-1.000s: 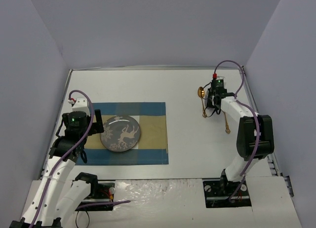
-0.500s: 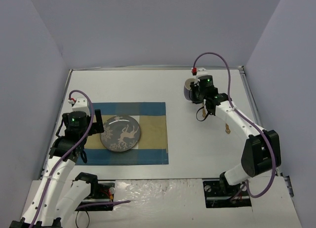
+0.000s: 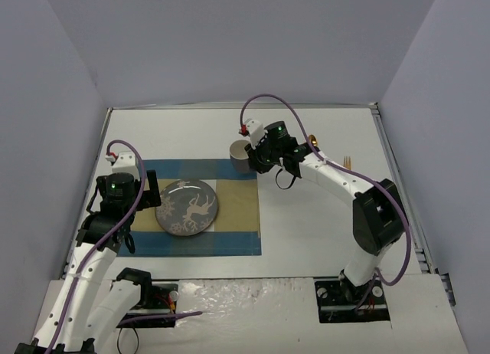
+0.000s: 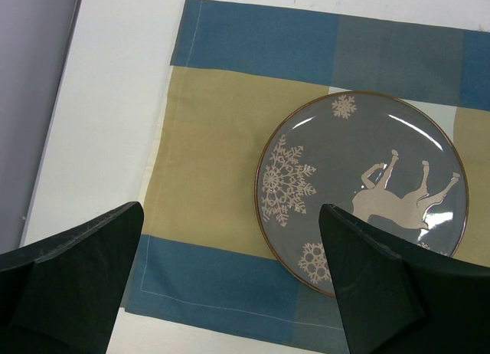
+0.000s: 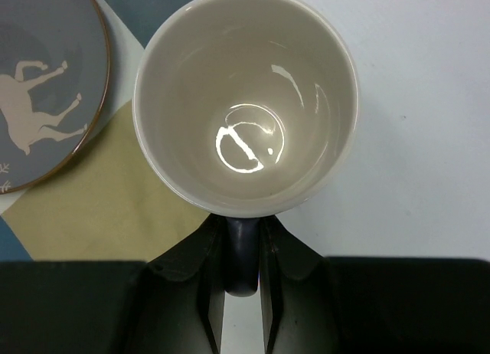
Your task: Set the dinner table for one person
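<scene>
Tabletop (image 3: 306, 224) lies under both arms; your right hand (image 5: 243, 281) pinches the mug (image 5: 245, 139) by its handle at the far corner of the placemat (image 3: 237, 208). Lower it upright, clear of the plate (image 3: 187, 207); your left hand (image 4: 230, 285) hangs spread.

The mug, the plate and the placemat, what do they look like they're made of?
The mug looks like glazed ceramic: its cream inside is glossy, with sharp light reflections. The plate is probably glazed stoneware: grey with white snowflake print, shiny highlights and a brown rim. The placemat looks like matte woven cloth, with a stitched hem.
</scene>
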Action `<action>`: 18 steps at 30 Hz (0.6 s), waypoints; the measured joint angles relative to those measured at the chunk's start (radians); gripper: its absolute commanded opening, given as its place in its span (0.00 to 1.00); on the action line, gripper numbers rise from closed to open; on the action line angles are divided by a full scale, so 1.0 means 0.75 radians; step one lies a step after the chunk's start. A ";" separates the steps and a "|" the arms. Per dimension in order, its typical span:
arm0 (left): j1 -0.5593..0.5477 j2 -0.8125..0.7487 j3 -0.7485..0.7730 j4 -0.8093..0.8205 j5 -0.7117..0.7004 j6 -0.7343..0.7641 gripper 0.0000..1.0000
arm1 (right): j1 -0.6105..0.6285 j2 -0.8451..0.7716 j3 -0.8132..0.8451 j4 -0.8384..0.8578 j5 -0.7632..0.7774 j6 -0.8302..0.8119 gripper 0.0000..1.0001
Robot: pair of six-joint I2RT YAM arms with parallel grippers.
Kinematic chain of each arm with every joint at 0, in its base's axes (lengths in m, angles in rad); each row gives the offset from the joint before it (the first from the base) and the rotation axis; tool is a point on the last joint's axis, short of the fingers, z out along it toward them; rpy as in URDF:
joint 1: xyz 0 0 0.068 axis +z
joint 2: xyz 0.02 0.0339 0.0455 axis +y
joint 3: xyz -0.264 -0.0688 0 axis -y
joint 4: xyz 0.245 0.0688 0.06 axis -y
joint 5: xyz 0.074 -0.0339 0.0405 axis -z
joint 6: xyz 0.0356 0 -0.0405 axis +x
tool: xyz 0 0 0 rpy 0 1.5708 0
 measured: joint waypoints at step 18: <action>0.000 0.003 0.000 0.000 -0.001 0.001 0.97 | 0.054 0.200 0.105 0.021 -0.023 -0.084 0.00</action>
